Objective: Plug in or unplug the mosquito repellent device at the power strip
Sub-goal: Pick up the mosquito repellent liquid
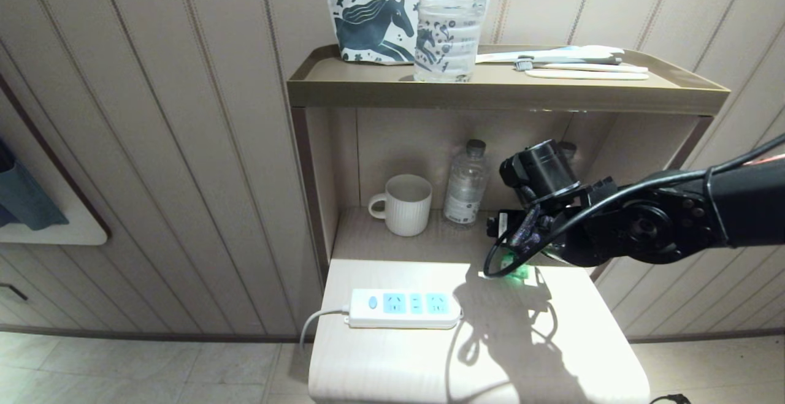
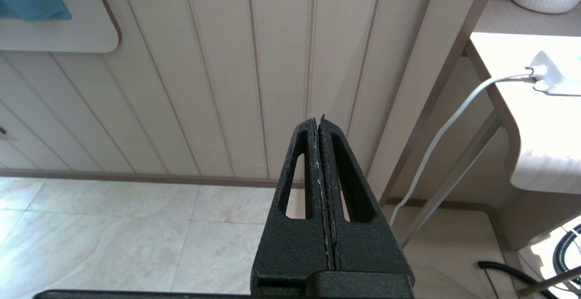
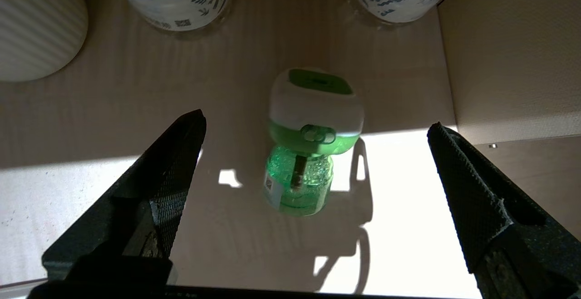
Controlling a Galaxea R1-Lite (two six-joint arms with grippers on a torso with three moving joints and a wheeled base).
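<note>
Vaporizer first: the mosquito repellent device [image 3: 310, 142] stands upright on the pale bedside tabletop [image 1: 576, 336], toward the back-right, right at the edge between shelf shadow and sunlight. White-and-green head on top, translucent green bottle below. It's not plugged in; well apart from the power strip [image 1: 405, 309], which lies flat near the table's front-left w/ its white cord [image 1: 314, 321] dropping off the left side. All three blue socket faces bare.

Right gripper [image 3: 317, 154] hovers above the device, fingers spread wide apart, one on either side of it w/ clear gaps both ways, touching nothing. From the head view the arm reaches in from the right and mostly hides the device; only a green glint shows under the wrist.

Behind, in the open shelf: a ribbed white mug [image 1: 403, 203] and two water bottles [image 1: 466, 184].

Left gripper [image 2: 321, 124] is parked low off the table's left side, fingers pressed together, holding nothing.
</note>
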